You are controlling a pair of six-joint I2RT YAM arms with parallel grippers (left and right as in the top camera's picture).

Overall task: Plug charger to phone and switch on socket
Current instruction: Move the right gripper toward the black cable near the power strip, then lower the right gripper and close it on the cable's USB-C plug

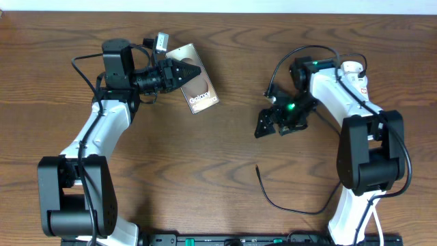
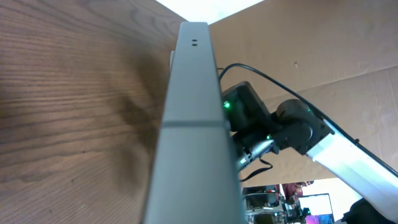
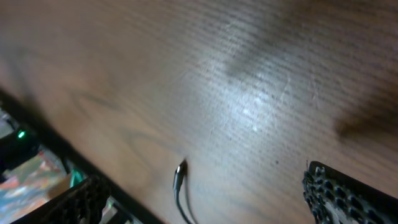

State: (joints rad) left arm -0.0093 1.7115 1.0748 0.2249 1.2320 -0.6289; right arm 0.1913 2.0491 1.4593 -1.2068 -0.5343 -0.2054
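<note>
- thin black charger cable [image 3: 180, 171] lies loose on the brown wooden table [image 1: 225, 191], connector tip free.
- right gripper [image 1: 270, 128] hangs just beyond it, fingers wide apart, empty.
- left gripper [image 1: 188, 70] is clamped across the middle of the glossy bronze-brown phone [image 1: 201, 96].
- white rounded socket strip [image 1: 352, 68] sits farthest, mostly behind the right arm.

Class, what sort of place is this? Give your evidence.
Probably a robotics lab: two robot arms at a wooden table, cardboard panels behind, and lit screens in the background.
</note>
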